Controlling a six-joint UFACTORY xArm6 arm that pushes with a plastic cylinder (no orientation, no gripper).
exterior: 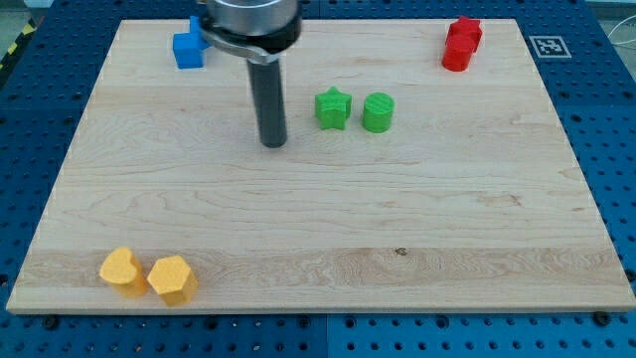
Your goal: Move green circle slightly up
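Nearest the lens, two yellow blocks (146,274) lie touching at the board's lower left corner, far below my tip (273,144) and out of the way. Up the board, the green circle (378,112), a short smooth cylinder, is found to the tip's right and a little above it, with the green star (333,108) between the two, just beside the circle but apart from it. Nothing is held or touched by the tip, a plain dark rod with no jaws to open or close. For a clean nudge upward, the tip is best brought round below the star to a spot directly under the circle's middle, then pushed briefly, since an off-centre contact would likely slide the round side away sideways. Blocks look like matte moulded plastic on a pale, fine-grained wooden board (318,229). A blue block (188,48) sits up-left of the tip, and a red block (461,44) far up-right.
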